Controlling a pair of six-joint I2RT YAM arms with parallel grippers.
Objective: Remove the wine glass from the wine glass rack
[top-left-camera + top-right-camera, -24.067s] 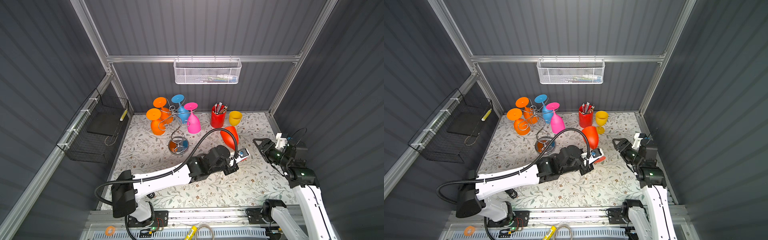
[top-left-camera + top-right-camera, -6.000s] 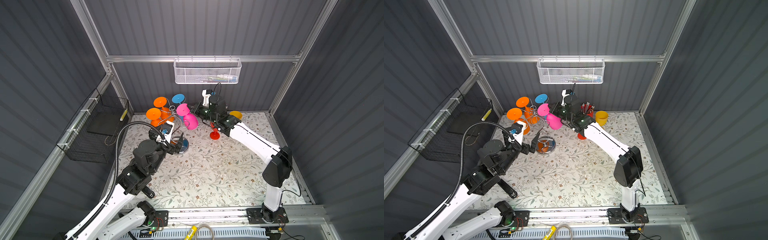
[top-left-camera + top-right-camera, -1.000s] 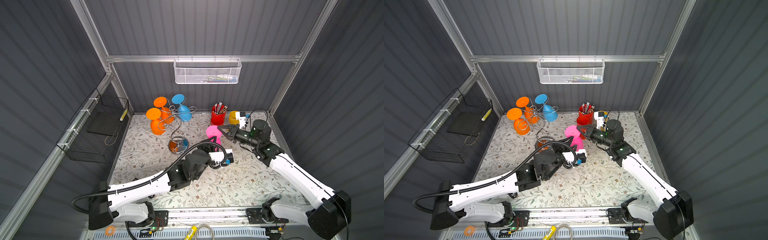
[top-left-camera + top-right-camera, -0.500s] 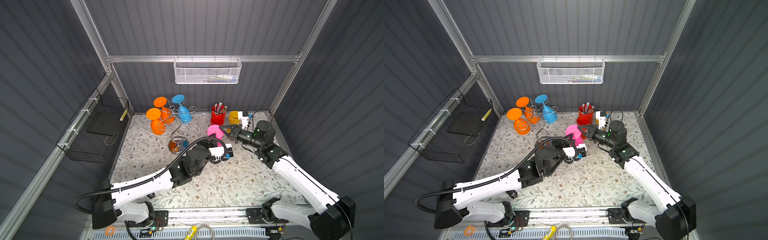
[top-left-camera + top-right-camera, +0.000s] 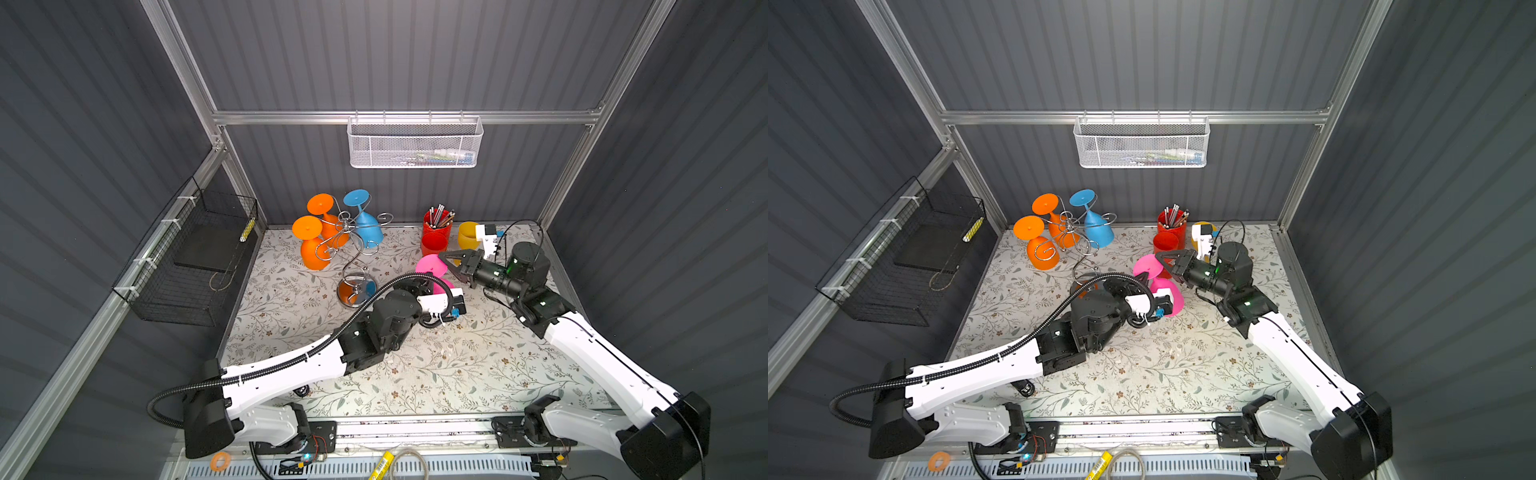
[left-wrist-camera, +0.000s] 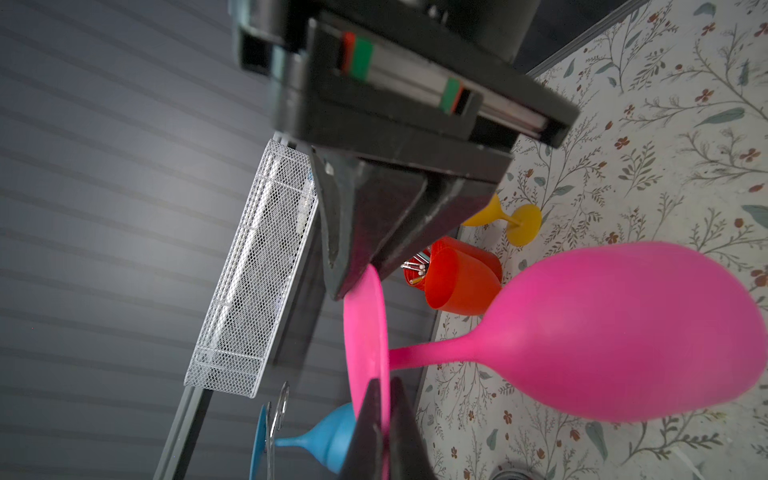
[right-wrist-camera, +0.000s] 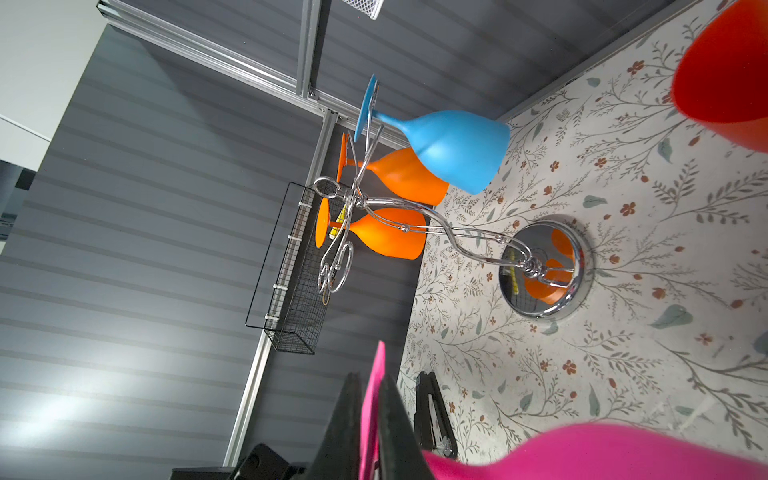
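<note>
Clamps left pincer (image 6: pixel 381 409) shut on foot rim of pink wine glass (image 6: pixel 623 332), off the wine glass rack (image 7: pixel 544 266), foot up and bowl low over table (image 5: pixel 457 374); cannot tell whether bowl touches table. Sets right pincer (image 7: pixel 370 399) around opposite edge of same foot, one finger close on each face; cannot tell whether pressing or slightly clear. Places rack upright on table near left pincer, on side away from right pincer, apart from pink glass. Leaves blue glass (image 7: pixel 453 145) and orange glasses (image 7: pixel 399 174) hanging bowl-down on rack arms, beyond left pincer. Shows red glass (image 5: pixel 433 244) upright just beside right pincer fingertips, with red pen cup (image 5: pixel 438 220) behind it. Shows yellow glass (image 5: pixel 467 235) near right pincer body, by back wall.
</note>
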